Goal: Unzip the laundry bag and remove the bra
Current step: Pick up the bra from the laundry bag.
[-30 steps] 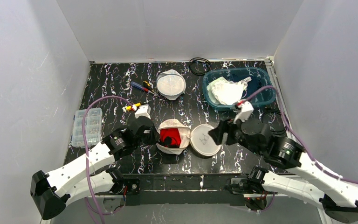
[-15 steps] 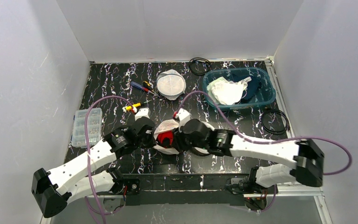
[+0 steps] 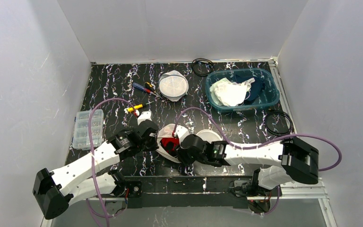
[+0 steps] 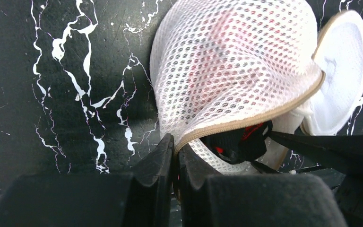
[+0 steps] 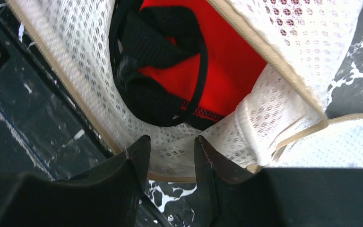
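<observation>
On the bench (image 3: pixel 108 85), lower centre of the top view, holds the laundry bag (image 4: pixel 227 66) unzipped, red-and-black bra (image 5: pixel 236 66) inside. Clamps the zip rim with left pincer (image 4: pixel 175 144), propping the mouth wide. Straddles the lower mesh lip with right pincer (image 5: pixel 170 146), fingers parted; cannot tell whether grasping.

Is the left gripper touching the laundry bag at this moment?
Touching. The left wrist view shows the fingers of the left gripper shut on the tan rim of the laundry bag, no gap.
</observation>
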`<action>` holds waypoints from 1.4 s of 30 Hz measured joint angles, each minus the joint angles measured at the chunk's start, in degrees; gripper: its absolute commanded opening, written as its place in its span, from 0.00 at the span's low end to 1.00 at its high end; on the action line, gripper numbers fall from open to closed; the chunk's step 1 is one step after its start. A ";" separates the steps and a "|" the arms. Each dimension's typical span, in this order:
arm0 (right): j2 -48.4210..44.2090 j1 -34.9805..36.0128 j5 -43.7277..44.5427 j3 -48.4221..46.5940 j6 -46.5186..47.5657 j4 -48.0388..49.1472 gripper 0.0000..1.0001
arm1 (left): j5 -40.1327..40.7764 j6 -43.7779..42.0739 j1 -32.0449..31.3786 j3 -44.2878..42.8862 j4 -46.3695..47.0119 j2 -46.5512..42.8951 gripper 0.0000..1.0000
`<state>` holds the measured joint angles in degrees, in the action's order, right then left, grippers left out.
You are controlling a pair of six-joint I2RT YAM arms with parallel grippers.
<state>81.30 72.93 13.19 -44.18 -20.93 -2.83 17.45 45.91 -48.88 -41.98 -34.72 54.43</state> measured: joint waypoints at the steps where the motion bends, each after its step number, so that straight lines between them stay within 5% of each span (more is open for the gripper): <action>1: -1.03 0.57 -0.13 1.33 0.11 0.07 0.50 | -0.02 0.11 0.00 0.44 0.42 0.00 0.08; 6: -4.13 2.54 -0.20 3.93 -0.46 0.24 0.58 | -0.07 0.11 0.02 1.22 2.14 1.40 0.12; 11: -9.38 3.21 1.77 5.05 -1.75 -0.31 0.67 | -0.24 -0.66 0.02 2.34 3.37 2.01 0.44; 18: -15.39 3.21 7.06 3.96 -1.62 1.36 0.66 | -2.01 0.02 0.02 5.11 3.39 -3.80 0.49; 22: -11.78 3.23 9.27 1.36 -1.03 2.12 0.65 | -3.13 0.70 0.02 5.66 3.80 -6.36 0.41; 30: -0.68 3.21 10.84 -3.43 -0.35 4.94 0.74 | -4.28 2.34 0.02 6.69 4.98 -4.61 0.00; 42: 8.22 3.23 18.36 -10.19 -5.70 5.77 0.81 | -4.39 4.26 0.02 9.73 5.57 -5.92 0.00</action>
<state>89.52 76.16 31.55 -54.37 -26.63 2.94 13.06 50.17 -48.86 -32.25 -29.15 48.51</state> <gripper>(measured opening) 0.820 0.012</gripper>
